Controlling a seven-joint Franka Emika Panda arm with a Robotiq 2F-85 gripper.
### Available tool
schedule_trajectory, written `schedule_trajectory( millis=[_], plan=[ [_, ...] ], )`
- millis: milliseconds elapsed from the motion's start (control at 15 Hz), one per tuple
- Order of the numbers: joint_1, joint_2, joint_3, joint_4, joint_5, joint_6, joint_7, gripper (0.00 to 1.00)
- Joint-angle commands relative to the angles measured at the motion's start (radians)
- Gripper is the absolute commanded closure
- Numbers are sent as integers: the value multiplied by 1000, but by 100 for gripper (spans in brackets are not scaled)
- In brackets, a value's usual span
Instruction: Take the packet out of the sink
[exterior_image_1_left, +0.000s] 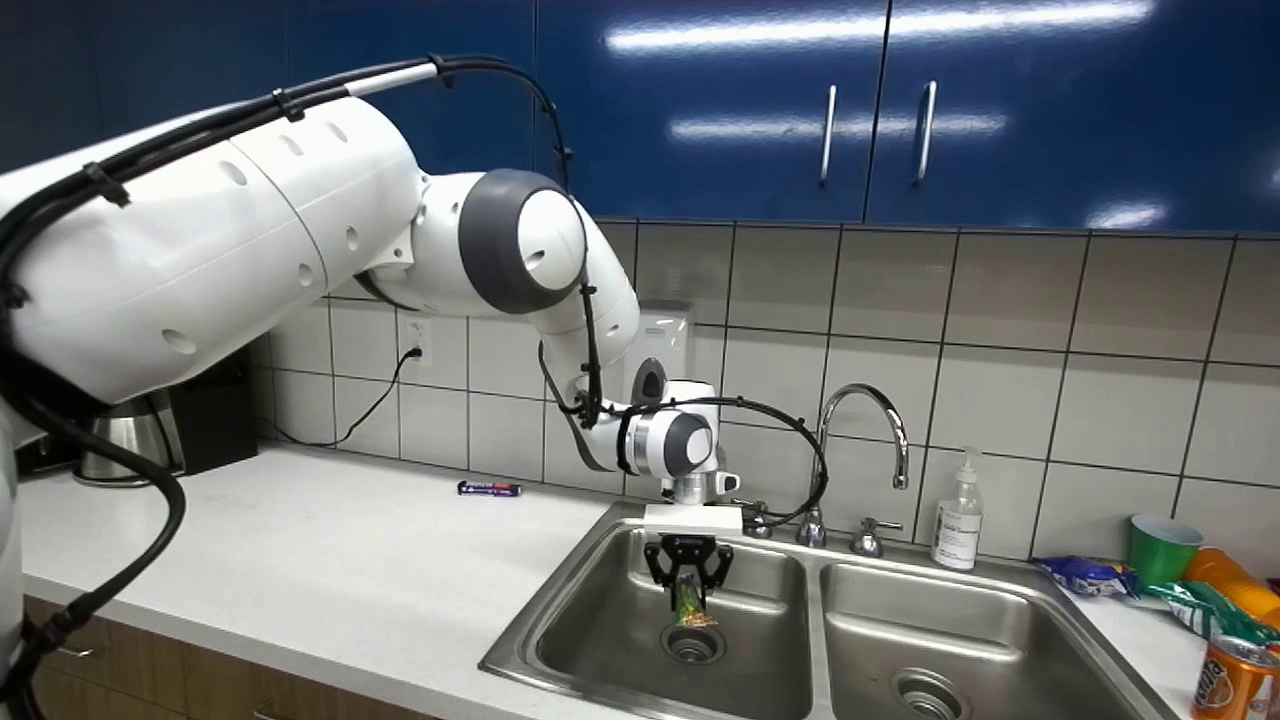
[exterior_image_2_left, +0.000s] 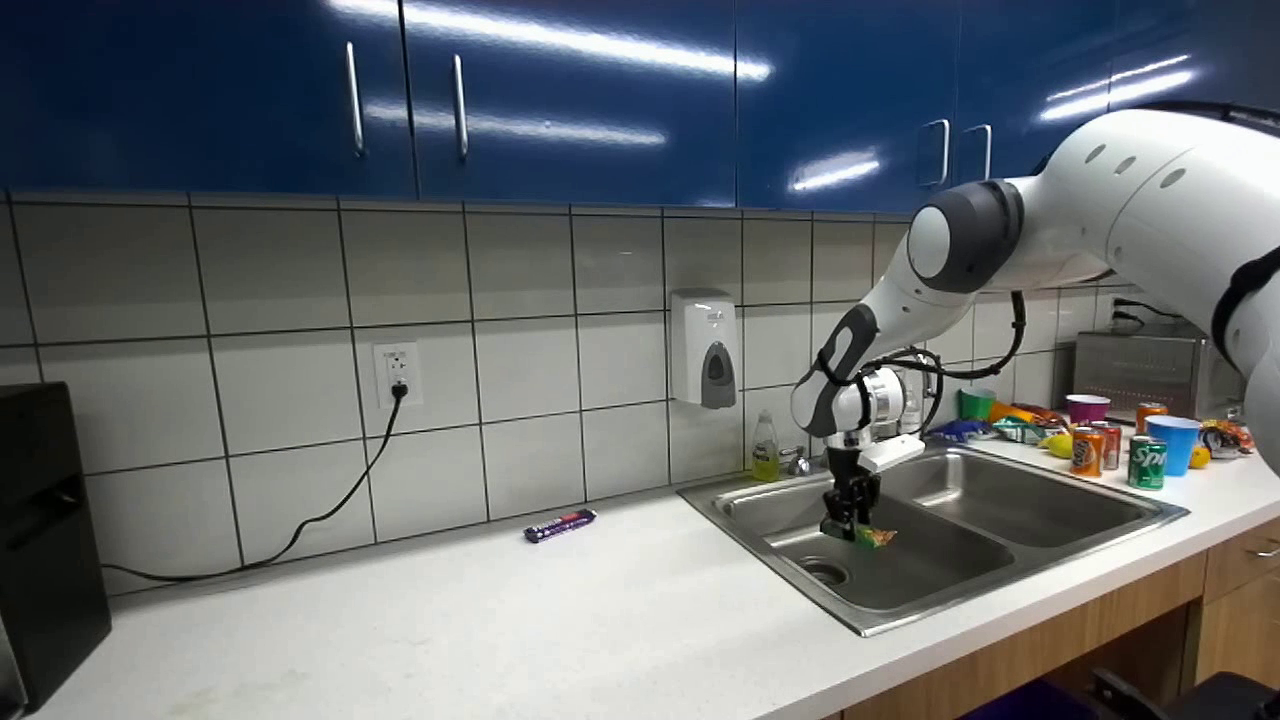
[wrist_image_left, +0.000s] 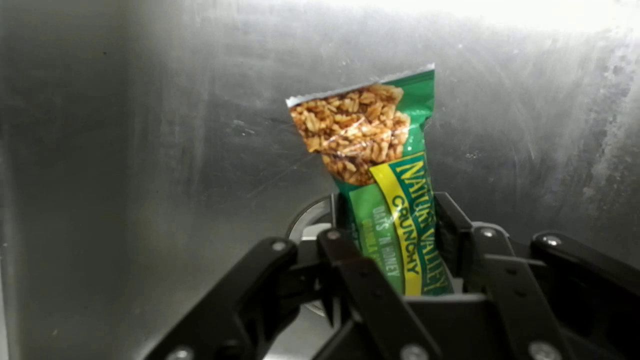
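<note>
Now in the sink (exterior_image_1_left: 816, 620): a packet (wrist_image_left: 385, 192), inside the bowl (exterior_image_1_left: 605, 635) nearer the purple wrapper (exterior_image_1_left: 489, 489), overlapping the drain (exterior_image_1_left: 693, 647) in the wrist view; whether it touches the bowl floor cannot be told.
Jaws: clamped on the packet, pads (wrist_image_left: 452, 230) along both its long edges.
Packet direction: the granola-pictured end, edged in white, points away from the jaws, toward the top of the wrist view; the opposite end runs back between the pads.
Long axis: slanted in the wrist view, leaning left at the far end, printed face toward the camera.
At the sink's back: a pump bottle (exterior_image_1_left: 958, 525) and a bottle of yellow liquid (exterior_image_2_left: 765, 455), both standing.
Tabletop (exterior_image_1_left: 320, 570): a green cup (exterior_image_1_left: 1163, 550), a blue cup (exterior_image_2_left: 1174, 445) and a purple cup (exterior_image_2_left: 1088, 408) upright, an orange cup (exterior_image_1_left: 1240, 585) tilted; what they hold cannot be told.
</note>
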Motion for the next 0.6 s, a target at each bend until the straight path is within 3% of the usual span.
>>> schedule_trajectory(
  millis=[0,533],
  plan=[
    [20,-126,-16,-158,-27,45,64,81],
    [73,-277,-45,-346,-51,75,155,81]
  ],
)
